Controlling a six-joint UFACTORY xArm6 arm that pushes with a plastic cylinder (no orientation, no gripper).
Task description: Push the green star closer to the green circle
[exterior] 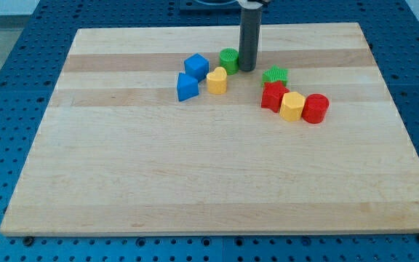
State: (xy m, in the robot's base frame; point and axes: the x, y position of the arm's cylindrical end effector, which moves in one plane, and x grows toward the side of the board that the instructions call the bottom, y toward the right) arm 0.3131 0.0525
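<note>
— Where was my tip (246,69)?
— Touching the green circle block's (228,60) right side on the wooden worktop (195,167). The green star block (275,75) lay nearby, right. No fingers existed.

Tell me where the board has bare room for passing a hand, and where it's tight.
Free: the whole stretch below the blocks down to the board bottom edge, plus the left and right margins. Crowded: my tip sits against the green circle, with blue blocks and yellow heart adjacent; green star abuts the red-yellow cluster.

my tip (246,70) between circle (229,60), star (275,75)
</note>
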